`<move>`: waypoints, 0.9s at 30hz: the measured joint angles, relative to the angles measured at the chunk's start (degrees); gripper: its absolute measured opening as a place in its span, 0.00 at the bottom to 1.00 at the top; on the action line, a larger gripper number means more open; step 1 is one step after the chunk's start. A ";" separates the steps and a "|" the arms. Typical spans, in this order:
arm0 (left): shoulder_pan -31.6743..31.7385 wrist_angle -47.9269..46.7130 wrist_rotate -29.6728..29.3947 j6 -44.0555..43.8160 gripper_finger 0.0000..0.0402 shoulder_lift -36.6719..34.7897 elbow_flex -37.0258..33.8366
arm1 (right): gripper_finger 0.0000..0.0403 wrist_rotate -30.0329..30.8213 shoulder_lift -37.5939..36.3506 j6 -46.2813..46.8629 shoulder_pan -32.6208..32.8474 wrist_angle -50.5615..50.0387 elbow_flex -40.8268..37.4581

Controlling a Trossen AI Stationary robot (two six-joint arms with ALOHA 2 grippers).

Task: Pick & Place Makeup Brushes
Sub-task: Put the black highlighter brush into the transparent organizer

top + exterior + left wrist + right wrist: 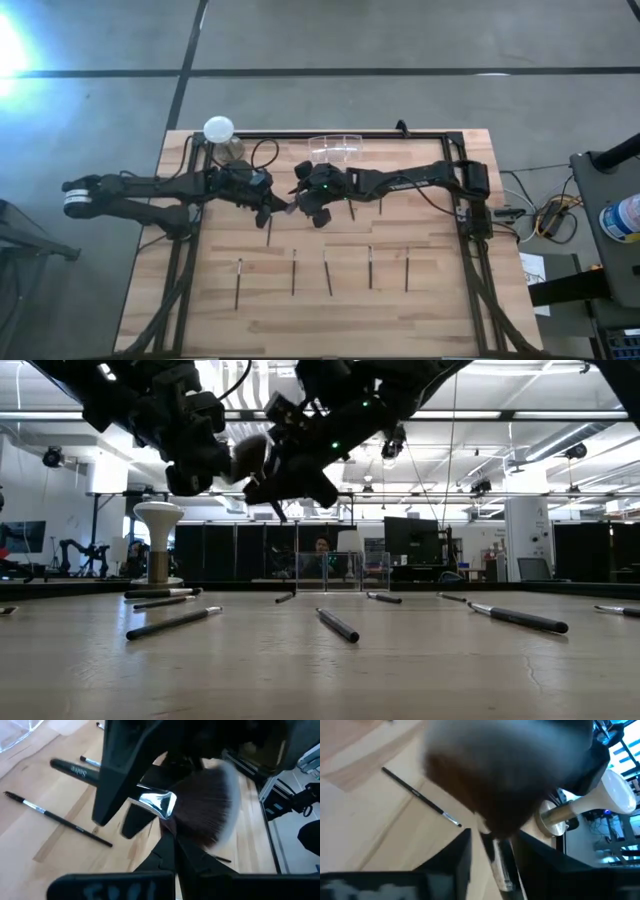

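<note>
I have both arms raised over mid-table, tips meeting: left gripper (272,207) clamps a fluffy brush (200,805), right gripper's (303,190) fingers straddle it, grip unclear. Clear container (335,149) looks empty; other brushes (327,272) lie on the table (440,310).

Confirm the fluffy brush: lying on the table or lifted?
Lifted. In the low view the fluffy brush hangs well above the table; the left gripper is shut on its bristles, the right gripper close beside it.
</note>
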 joint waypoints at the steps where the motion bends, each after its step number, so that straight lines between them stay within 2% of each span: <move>1: 0.00 0.05 0.00 0.00 0.00 0.00 0.00 | 0.24 0.02 0.33 0.11 0.00 -0.58 0.40; 5: 0.03 0.08 0.11 0.01 0.00 -0.15 0.00 | 0.08 0.04 -0.06 0.18 0.02 -1.01 0.80; 8: 0.05 0.63 -0.90 -0.84 0.01 -0.37 0.23 | 0.08 -0.18 -1.95 1.98 -0.28 -1.56 0.15; 12: 0.09 0.09 -3.01 1.00 0.07 -2.05 0.46 | 0.08 -3.34 -5.85 5.57 -2.51 -1.28 -2.45; 15: 0.07 0.59 -6.94 3.28 0.10 -3.94 -0.81 | 0.08 -4.79 -8.57 9.22 -5.50 0.95 -5.91; 18: 0.22 6.49 -9.30 4.96 0.12 -4.99 -4.22 | 0.08 -8.15 -10.42 13.77 -9.40 7.76 -9.84; 21: 0.29 17.49 -9.25 5.40 0.12 -5.00 -8.87 | 0.08 -11.39 -10.87 20.10 -14.22 15.44 -12.14; 27: 1.02 31.03 -9.25 5.35 0.13 -3.82 -15.80 | 0.08 -12.47 -8.41 28.30 -23.34 23.25 -13.69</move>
